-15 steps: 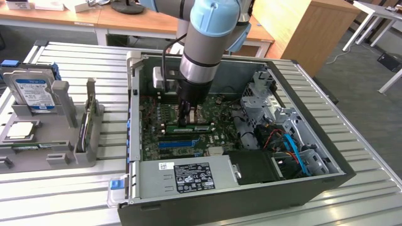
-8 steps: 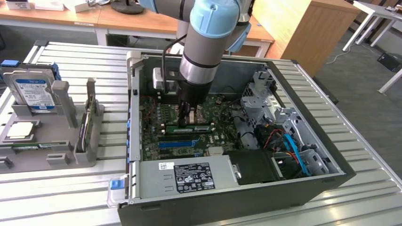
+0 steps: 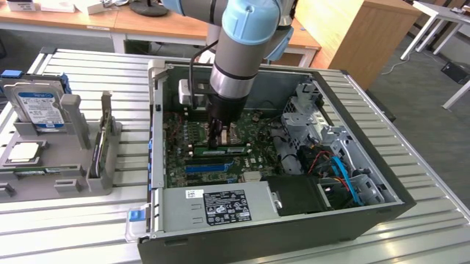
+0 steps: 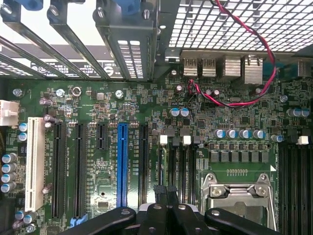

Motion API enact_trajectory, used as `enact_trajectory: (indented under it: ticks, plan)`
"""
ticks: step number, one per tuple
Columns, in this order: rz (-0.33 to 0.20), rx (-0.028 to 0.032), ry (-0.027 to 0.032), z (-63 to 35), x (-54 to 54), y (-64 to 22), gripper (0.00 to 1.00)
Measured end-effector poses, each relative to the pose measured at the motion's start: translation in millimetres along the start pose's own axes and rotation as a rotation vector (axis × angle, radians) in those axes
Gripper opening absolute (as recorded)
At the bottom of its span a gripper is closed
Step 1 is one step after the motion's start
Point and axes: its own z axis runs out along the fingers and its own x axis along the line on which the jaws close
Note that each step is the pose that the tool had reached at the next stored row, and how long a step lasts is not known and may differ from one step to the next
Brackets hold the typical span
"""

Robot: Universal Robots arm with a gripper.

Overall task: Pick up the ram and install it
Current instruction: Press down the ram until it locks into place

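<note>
Computer case [image 3: 382,212] lying open, motherboard [image 4: 98,107] inside, tool [image 3: 215,142] pressed together over ram [image 3: 220,150] in its slot.

Light: bright, even, from above
Shadows: soft, inside computer case [image 3: 382,206]
Glare: mild on table slats [image 3: 88,225]
Focus: sharp on motherboard [image 4: 98,112]

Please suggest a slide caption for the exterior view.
Robot arm's shut fingers press down on the green ram on the motherboard inside the open computer case.

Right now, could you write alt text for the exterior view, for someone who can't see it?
A robot arm reaches down into an open computer case, its shut gripper at the green ram lying on the motherboard.
</note>
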Motion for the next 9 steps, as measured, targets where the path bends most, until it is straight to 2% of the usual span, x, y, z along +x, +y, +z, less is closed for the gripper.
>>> enact_trajectory:
  ticks: [9]
  plan:
    - [0.0,0.0,0.0003,1.4,0.1,-0.1,0.11]
